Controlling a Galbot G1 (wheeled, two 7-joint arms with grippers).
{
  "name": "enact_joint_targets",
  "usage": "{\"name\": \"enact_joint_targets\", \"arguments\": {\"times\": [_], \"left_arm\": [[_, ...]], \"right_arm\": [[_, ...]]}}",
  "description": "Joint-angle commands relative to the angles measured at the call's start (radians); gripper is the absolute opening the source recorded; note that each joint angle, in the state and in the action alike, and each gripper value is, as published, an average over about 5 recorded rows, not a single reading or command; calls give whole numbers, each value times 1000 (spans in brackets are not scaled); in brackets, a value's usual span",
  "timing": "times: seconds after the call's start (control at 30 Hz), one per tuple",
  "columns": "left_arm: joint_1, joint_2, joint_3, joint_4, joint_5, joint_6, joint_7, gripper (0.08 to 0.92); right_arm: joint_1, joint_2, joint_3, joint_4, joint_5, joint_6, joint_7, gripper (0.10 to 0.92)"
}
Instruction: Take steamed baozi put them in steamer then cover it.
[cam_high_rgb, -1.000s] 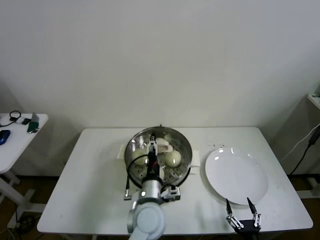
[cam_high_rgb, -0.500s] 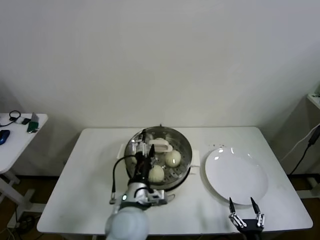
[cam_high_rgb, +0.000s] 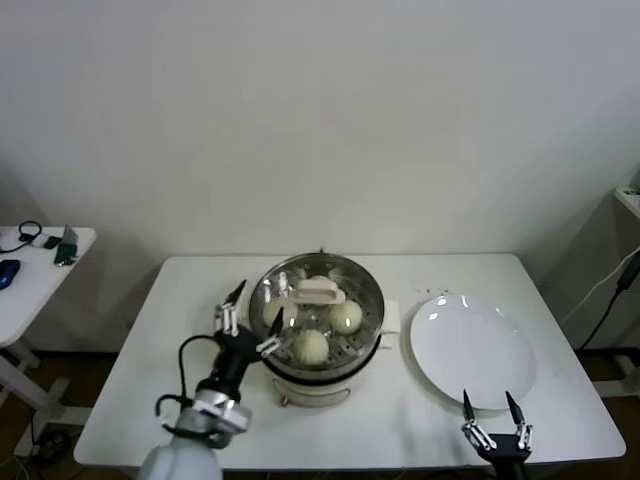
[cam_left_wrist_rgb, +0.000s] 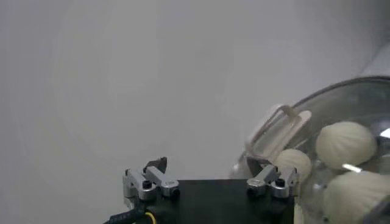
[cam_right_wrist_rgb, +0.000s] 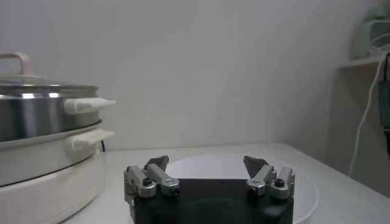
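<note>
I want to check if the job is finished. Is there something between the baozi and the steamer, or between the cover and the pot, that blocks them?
Nothing visible blocks them. The baozi already lie inside the steamer, and the cover sits on top. The left gripper hangs open beside the pot, holding nothing; the right gripper waits open near the plate.

White counter (cam_high_rgb: 180, 300) fills middle of scene, plain pale wall (cam_high_rgb: 320, 120) behind it. Flat white plate (cam_high_rgb: 473, 352) lies on counter's right half, bare, glossy with small light glints near far rim. Few dark specks (cam_high_rgb: 436, 293) on counter just beyond plate's far edge. Well left of counter: small white side table (cam_high_rgb: 30, 285) carrying black headphones (cam_high_rgb: 28, 233), blue object (cam_high_rgb: 8, 272), small green-and-dark item (cam_high_rgb: 66, 250). Right of counter: dark cable (cam_high_rgb: 615, 295) hanging down, edge of pale shelf (cam_high_rgb: 630, 200) above it.
</note>
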Motion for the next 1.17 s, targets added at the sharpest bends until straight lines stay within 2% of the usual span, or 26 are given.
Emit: {"name": "enact_joint_targets", "arguments": {"times": [0.03,0.17,0.3,0.53,1.17], "left_arm": [[144,41,-426,148,-900,-237,27,823],[150,59,-439,301,-951,-332,41,823],[180,28,-394,349,-939,-382,53,823],[206,-38,-333,351,-894,-414,58,823],[241,-55,-317,314,-867,-428,64,823]], "right_arm": [[5,-16,9,-15,-16,-6,7,823],[15,-34,6,-31,-17,-7,3,823],[25,-43,5,-35,-14,-18,-11,823],[32,-55,-3,-32,-12,-36,-33,823],[26,-75,-8,-22,-11,-38,-41,823]]}}
